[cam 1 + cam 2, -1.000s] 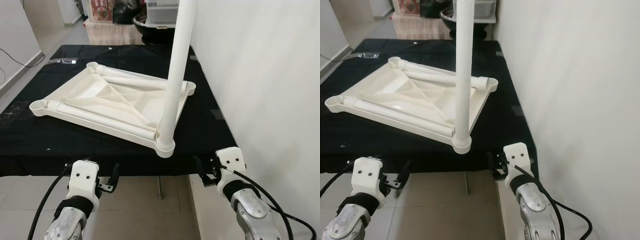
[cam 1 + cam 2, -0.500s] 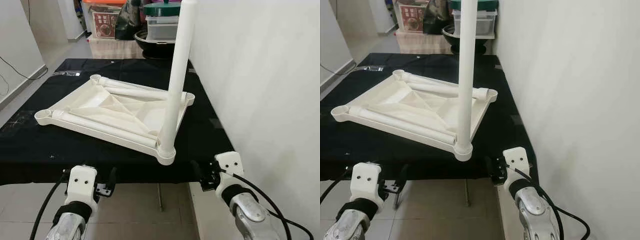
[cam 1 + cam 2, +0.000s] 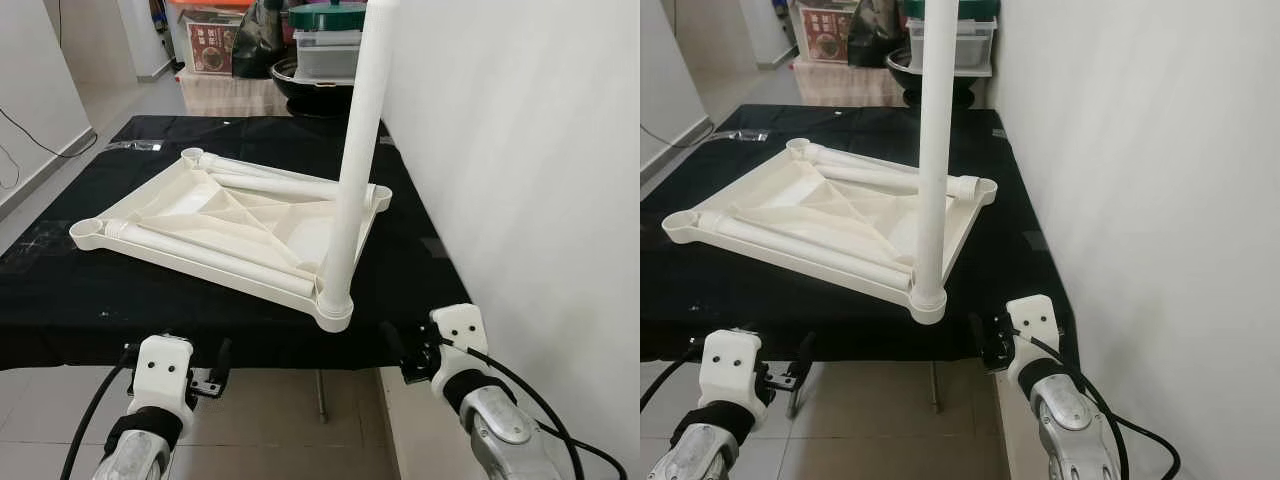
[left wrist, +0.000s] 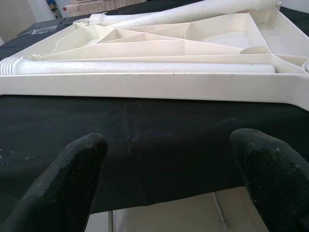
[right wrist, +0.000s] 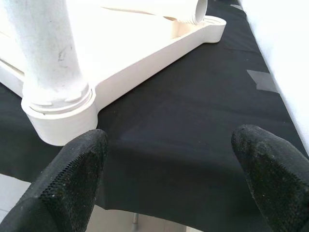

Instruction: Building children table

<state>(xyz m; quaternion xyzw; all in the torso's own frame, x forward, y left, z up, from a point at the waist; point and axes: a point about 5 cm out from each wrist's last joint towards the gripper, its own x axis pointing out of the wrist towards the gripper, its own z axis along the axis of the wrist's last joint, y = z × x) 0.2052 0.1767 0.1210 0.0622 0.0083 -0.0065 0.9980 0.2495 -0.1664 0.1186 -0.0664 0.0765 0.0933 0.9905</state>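
One leg (image 3: 357,150) is seen upright in the near corner of the upturned white tabletop (image 3: 190,205), which is laid on the black cloth (image 3: 60,290); loose legs (image 3: 215,262) are held inside it. Left gripper (image 4: 169,193) and right gripper (image 5: 169,188) are kept wide apart, empty, at the cloth's near edge. Bins (image 3: 325,35) are stacked behind.

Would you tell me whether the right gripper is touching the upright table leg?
Apart. The head view shows black cloth between the right gripper and the upright leg.

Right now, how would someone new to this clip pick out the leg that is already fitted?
Start at the black table against the white wall; a cream tabletop lies upside down on it. At its near corner beside the wall, one leg stands upright in its socket. The other legs lie flat inside the frame.
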